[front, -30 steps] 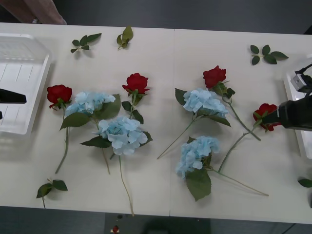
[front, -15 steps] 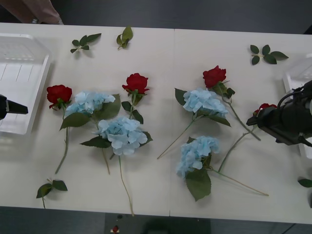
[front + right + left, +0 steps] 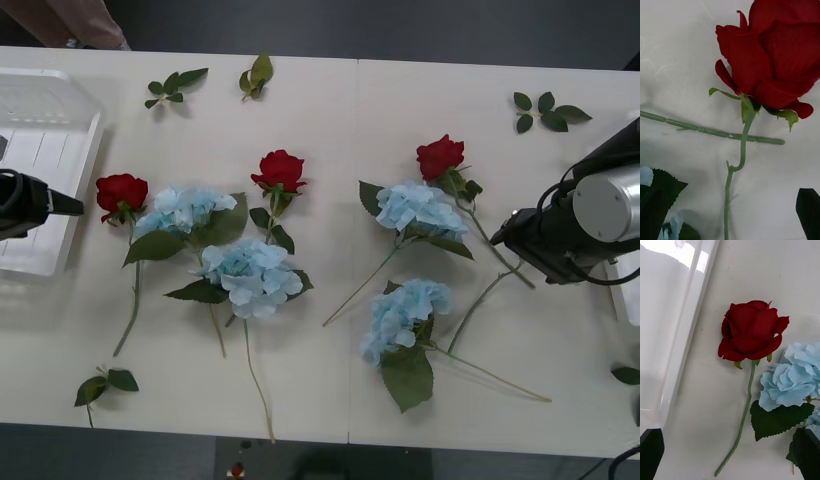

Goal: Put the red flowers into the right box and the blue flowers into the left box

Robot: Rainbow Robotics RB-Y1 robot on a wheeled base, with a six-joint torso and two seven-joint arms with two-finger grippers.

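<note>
On the white bench (image 3: 330, 110), three red flowers are seen from the front: one (image 3: 121, 193) just beside the left box (image 3: 40, 130), one (image 3: 279, 170) near the middle, and one (image 3: 440, 157) toward the right arm. Each lies with its bloom toward the far edge of the bench and its stem running back toward the near edge. Four blue flowers (image 3: 251, 275) lie among them, their stems likewise pointing toward the near edge, some slanted.

The left gripper (image 3: 72, 207) is held over the rim of the left box, its tip pointing at the nearest rose and stopping just short of it. In the left wrist view its dark fingers (image 3: 650, 448) sit at the two corners, spread apart, with that rose (image 3: 750, 331) lying between them and farther off, its long axis running along the box wall (image 3: 685, 333).

The right gripper (image 3: 512, 232) hovers beside the right-hand rose's stem. In the right wrist view a rose (image 3: 775, 56) lies close below, its stem crossing another stem (image 3: 711, 131); whether the fingers are apart cannot be told.

No readable writing is seen.
</note>
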